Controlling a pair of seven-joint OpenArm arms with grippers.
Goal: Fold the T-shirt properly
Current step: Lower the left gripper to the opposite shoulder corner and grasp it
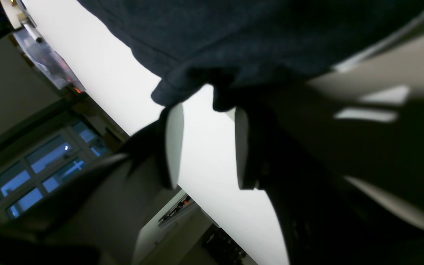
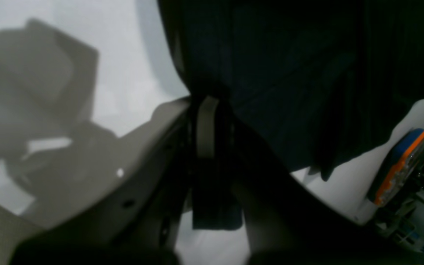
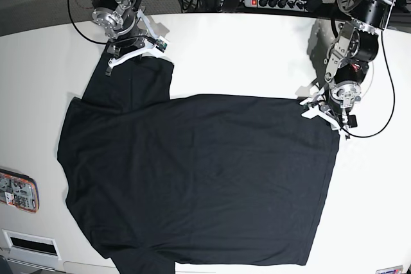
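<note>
Left gripper [image 1: 206,147] fingers apart at T-shirt [image 3: 192,178] corner; right gripper [image 2: 212,129] pinches hem corner

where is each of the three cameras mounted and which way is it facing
Left wrist: rides the left arm, looks along its open left gripper at the T-shirt edge just ahead.
Right wrist: rides the right arm, looks along the right gripper, shut on a T-shirt fold.
Base: overhead, looking down on the table, both arms at the T-shirt's far corners.
Shared: all three show the T-shirt on the white table.
</note>
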